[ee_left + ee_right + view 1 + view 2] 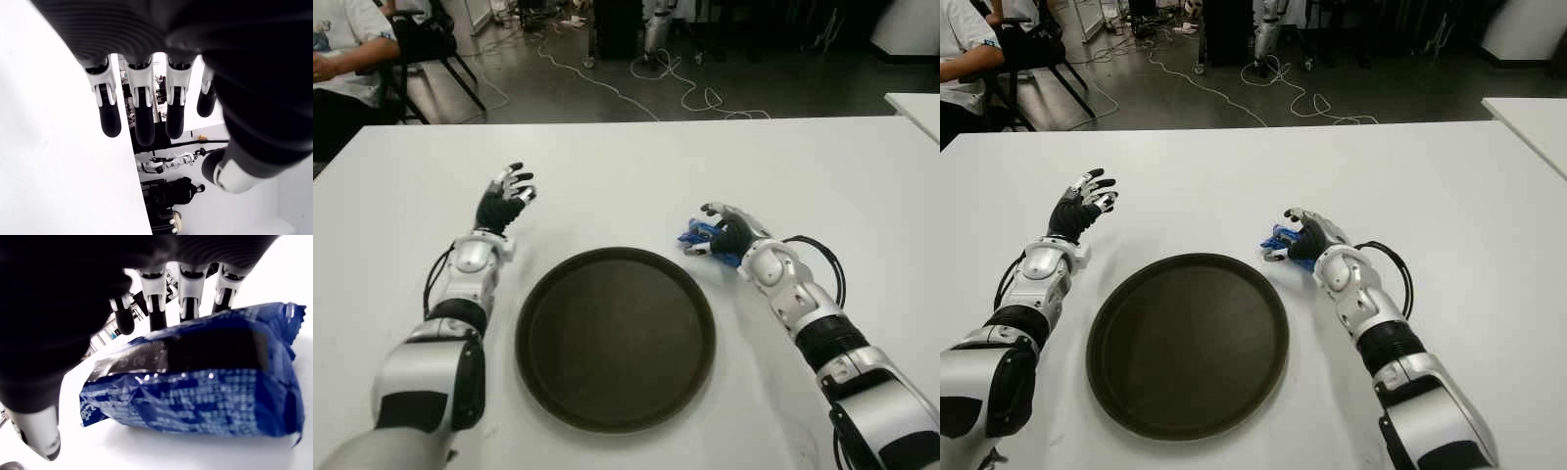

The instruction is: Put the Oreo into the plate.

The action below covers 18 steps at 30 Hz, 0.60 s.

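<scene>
A white table (626, 176) carries a round dark plate (538, 323) near its front edge, at the middle. Just beside the plate's far right rim lies the Oreo (205, 382), a blue foil packet, flat on the table. The right hand (729, 233) is draped over the packet from above, its fingers (188, 293) reaching past the far side and the thumb low at the near side. The grip looks only partly closed, so the hand is about to grasp rather than holding firmly. To do this step well, the fingers and thumb should likely squeeze the long sides evenly before lifting, since the slick foil may slip. The left hand (504, 201) shows beyond the plate's left rim, fingers spread, holding nothing.
</scene>
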{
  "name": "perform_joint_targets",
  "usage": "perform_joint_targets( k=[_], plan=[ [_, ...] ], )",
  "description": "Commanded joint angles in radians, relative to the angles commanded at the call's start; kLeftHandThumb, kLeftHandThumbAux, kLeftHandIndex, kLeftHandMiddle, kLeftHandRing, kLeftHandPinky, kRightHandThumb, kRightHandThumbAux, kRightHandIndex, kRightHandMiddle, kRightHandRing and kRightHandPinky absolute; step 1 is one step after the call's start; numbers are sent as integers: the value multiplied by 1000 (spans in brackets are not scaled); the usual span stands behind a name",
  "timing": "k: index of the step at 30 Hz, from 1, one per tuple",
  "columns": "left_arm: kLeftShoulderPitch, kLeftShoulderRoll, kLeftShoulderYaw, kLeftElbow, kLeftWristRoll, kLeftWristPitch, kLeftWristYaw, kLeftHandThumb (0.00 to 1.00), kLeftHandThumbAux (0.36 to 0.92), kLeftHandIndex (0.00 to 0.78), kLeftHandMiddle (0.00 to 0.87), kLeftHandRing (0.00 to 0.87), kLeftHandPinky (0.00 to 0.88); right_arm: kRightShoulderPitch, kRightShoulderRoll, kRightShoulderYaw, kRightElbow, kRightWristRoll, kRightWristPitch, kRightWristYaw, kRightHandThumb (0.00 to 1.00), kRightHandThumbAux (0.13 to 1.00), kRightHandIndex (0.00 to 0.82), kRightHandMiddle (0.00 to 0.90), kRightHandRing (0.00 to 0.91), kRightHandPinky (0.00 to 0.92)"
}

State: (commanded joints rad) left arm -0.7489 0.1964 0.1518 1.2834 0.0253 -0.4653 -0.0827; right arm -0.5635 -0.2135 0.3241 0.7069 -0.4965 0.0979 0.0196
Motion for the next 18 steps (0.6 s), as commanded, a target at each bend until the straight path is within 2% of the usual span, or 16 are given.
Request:
perform_joint_targets(
  k=[10, 18],
  plan=[
    [-1, 0, 4, 1, -5, 5, -8, 165, 681, 101, 199, 201, 217, 6, -1, -7, -9, 8, -8, 0, 0, 707, 144, 169, 156, 135],
    [2, 1, 1, 0, 2, -10, 0, 178, 684, 115, 202, 203, 221, 10, -5, -5, -14, 2, -6, -1, 0, 694, 163, 174, 164, 142]
  ],
)
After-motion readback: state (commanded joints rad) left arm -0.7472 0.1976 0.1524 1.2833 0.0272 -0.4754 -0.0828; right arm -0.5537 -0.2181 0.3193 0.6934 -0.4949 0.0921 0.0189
